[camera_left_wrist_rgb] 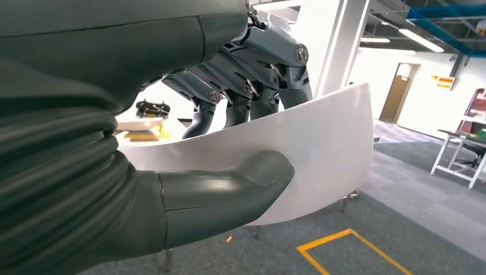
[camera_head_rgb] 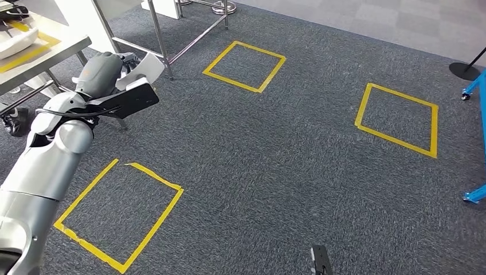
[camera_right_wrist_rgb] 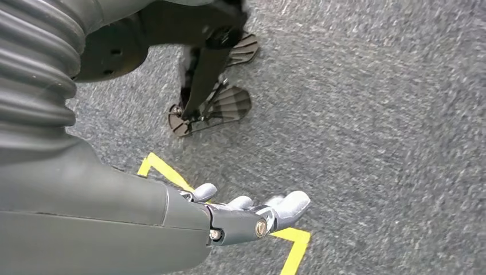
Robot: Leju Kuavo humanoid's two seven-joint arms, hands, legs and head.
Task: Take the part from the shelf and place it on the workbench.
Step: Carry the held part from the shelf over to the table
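No writing could be read on anything. Nearest, the right hand (camera_right_wrist_rgb: 252, 215) hung over the grey carpet (camera_head_rgb: 286, 154) with fingers loosely extended and nothing in them, beside a corner of yellow tape. The left hand (camera_left_wrist_rgb: 229, 114) grasped the white curved panel (camera_left_wrist_rgb: 321, 149), thumb on one face and fingers over its upper edge, the panel's long axis running out past the hand. Open carpet with yellow taped squares (camera_head_rgb: 245, 66) lay ahead. Farther left stood the surface (camera_head_rgb: 54, 48), its near edge just beyond the panel.

Left hand (camera_left_wrist_rgb: 229, 143) gripping, right hand (camera_right_wrist_rgb: 240, 217) hanging, loosely extended
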